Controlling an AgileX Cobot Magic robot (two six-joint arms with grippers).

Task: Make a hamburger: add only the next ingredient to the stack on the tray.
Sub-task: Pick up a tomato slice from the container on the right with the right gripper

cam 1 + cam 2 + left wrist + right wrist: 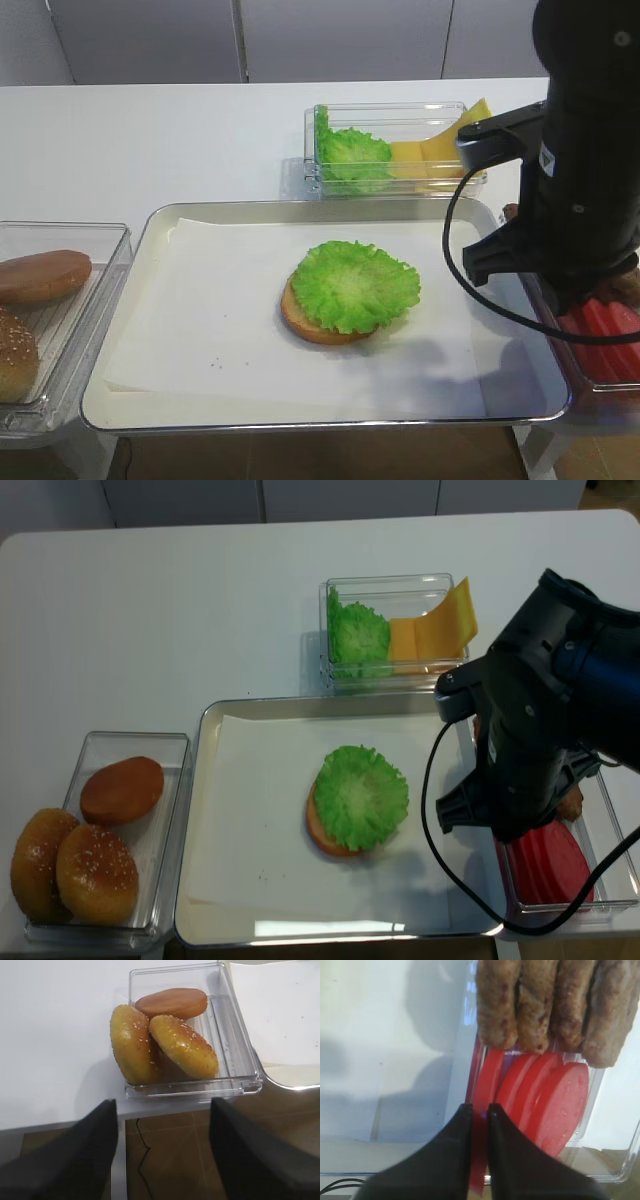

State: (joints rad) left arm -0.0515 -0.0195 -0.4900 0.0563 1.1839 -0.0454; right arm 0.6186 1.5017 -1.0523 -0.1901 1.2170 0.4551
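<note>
My right gripper [480,1110] is shut on the leftmost tomato slice [487,1075], which stands on edge between its black fingers in a clear bin [620,1170]. More red slices [560,1105] lean beside it. In the high views the right arm [580,150] hangs over that bin and hides the gripper; some tomato slices [610,335] show below it. The stack [350,290], a bun bottom topped with frilly green lettuce, sits mid-tray [300,425] on white paper. My left gripper [163,1105] is open and holds nothing, just off the table's front edge near the bun bin [240,1060].
Brown meat patties [555,1005] fill the far end of the tomato bin. A clear bin [390,150] with loose lettuce and yellow cheese stands behind the tray. Bun halves [75,865] lie in the bin left of the tray.
</note>
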